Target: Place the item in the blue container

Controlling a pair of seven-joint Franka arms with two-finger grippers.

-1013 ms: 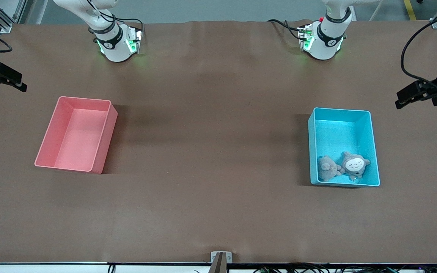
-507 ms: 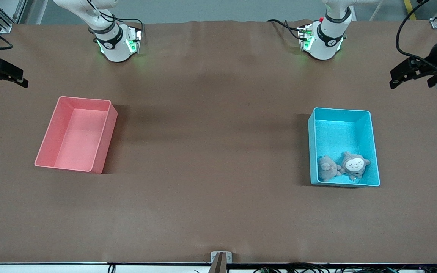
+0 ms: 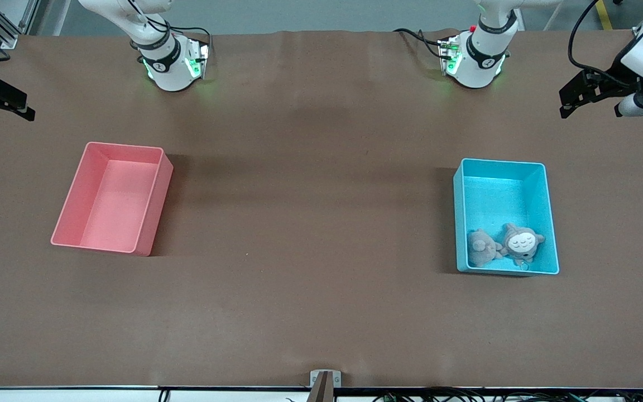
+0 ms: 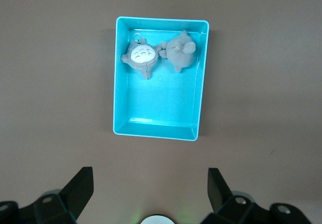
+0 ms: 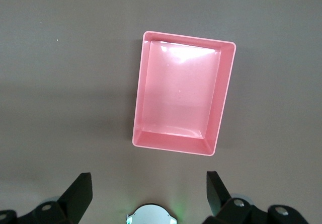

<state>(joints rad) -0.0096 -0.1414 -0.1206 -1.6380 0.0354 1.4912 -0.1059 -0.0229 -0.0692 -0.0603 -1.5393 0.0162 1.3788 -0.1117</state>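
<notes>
Plush toys, two of them, already down in the blue container [image 3: 504, 219] at lower right of the front frame: grey plush [image 3: 482, 248] touching owl-faced plush [image 3: 521, 242], both crowded against the wall nearest the front camera, the rest of the floor bare. Probably dropped in from above and left where they fell. Nothing loose on the brown table [image 3: 310, 223], so little or nothing left to pack, judging by the layout.

Left gripper [image 4: 151, 183] up in the air at upper right of the front frame, over bare table near that edge, fingers spread wide and holding nothing. Likely parked high to keep the bin in full sight of its wrist camera.

Right gripper [image 5: 148, 183] at upper left edge of the front frame, likewise wide apart and empty, waiting high with the pink bin [image 3: 112, 197] below its camera. Pink bin empty, mid-left of the frame.
</notes>
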